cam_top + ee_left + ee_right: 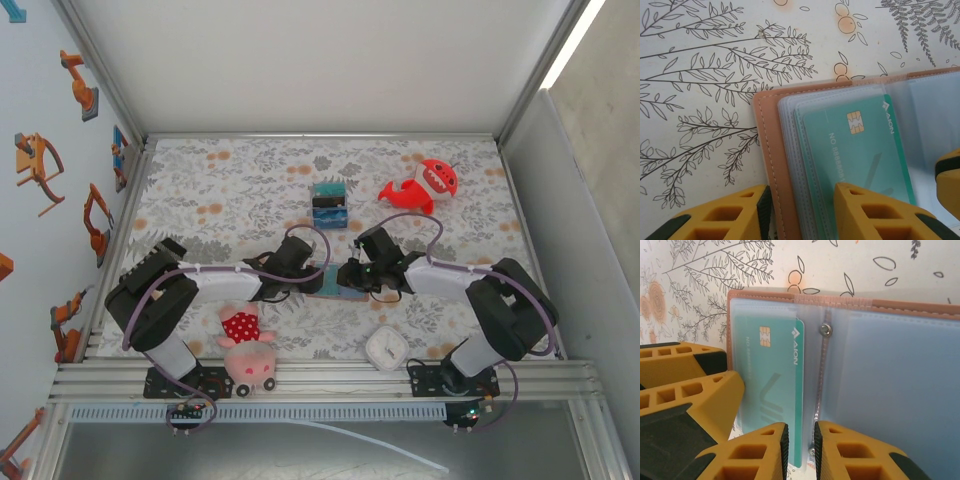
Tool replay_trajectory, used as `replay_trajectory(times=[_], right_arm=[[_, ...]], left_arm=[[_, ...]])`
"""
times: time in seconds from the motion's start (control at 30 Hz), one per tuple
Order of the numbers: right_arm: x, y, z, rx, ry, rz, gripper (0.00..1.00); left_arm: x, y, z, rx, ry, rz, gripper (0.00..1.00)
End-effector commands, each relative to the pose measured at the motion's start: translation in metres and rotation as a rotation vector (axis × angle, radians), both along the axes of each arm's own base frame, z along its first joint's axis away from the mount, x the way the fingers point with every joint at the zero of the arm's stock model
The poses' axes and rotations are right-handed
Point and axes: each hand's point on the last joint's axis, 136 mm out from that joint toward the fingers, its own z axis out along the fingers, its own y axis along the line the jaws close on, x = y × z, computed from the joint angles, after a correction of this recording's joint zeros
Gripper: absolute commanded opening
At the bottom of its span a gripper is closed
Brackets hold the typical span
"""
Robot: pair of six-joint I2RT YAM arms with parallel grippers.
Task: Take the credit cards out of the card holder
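- Legible print: "AION" and a number starting "NO 88" on a green chip card (860,145) inside a clear plastic sleeve (890,380).
- The tan stitched-leather card holder (765,150) lies open mid-table on the floral tablecloth (700,75), between both claws.
- Left claw (800,210): jaws partly open, straddling the holder's stitched edge.
- Right claw (801,432): jaws nearly together, with the card's edge and the sleeve seam in the slit. Whether it grips them cannot be told.

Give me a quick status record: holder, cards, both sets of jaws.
card holder: open flat on the tablecloth, clear sleeves up
credit card: green, chip showing, inside a sleeve
left gripper: jaws apart, astride the holder's outer leather edge
right gripper: jaws nearly together at the sleeves' centre seam; grip unclear
task: card not yet pulled out
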Motion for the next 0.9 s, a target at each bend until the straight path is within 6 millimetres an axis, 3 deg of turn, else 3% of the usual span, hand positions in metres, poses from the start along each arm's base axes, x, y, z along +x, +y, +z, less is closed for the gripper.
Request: replay_trajectory(times=[0.0,0.2,0.67,0.87], right_arm=[[0.005,0.004,0.002,0.039,-0.004,0.0,0.21],[0.006,0.01,0.003,0.08,-0.007,0.012,0.2],[0.005,0.005,-0.015,0.096,0.049,-0.032,0.18],[0.006,0.008,-0.012,0.131,0.045,-0.033,0.17]], left_arm=[[-0.002,-0.005,-0.002,-0.005,0.021,0.003,0.36],[-0.002,-0.003,-0.004,0.01,0.026,0.008,0.34],[-0.003,-0.002,-0.005,0.02,0.035,0.009,0.35],[-0.005,-0.004,-0.007,0.022,0.046,0.002,0.34]])
